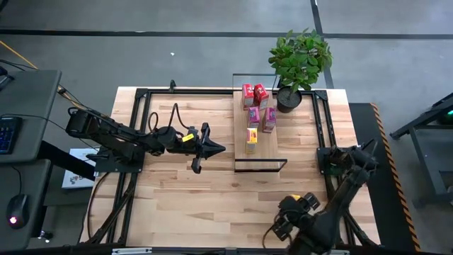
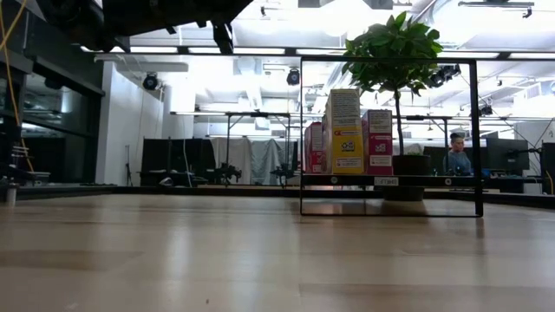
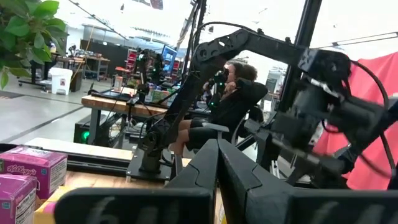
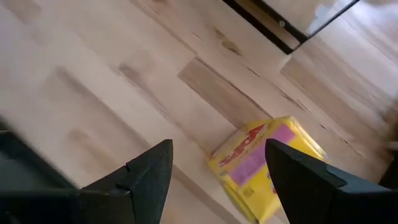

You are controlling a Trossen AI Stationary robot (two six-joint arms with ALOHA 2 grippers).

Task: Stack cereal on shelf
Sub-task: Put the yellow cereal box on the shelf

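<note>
The shelf (image 1: pixel 259 154) is a light-wood plank in a thin black frame, right of the table's middle. On it stand two red boxes (image 1: pixel 254 94), two pink-purple boxes (image 1: pixel 261 117) and one yellow box (image 1: pixel 251 140). They also show in the low view (image 2: pixel 346 130). A second yellow box (image 4: pixel 264 167) lies flat on the tabletop. My right gripper (image 4: pixel 217 180), near the table's front edge (image 1: pixel 289 214), is open above it, fingers apart from it. My left gripper (image 1: pixel 216 149) is shut and empty, just left of the shelf.
A potted plant (image 1: pixel 298 62) stands at the shelf's far right corner. The shelf's black frame (image 2: pixel 475 130) rises above the plank. A person sits in the room beyond the table (image 3: pixel 233 102). Bare tabletop lies between the shelf and the near edge (image 1: pixel 212 205).
</note>
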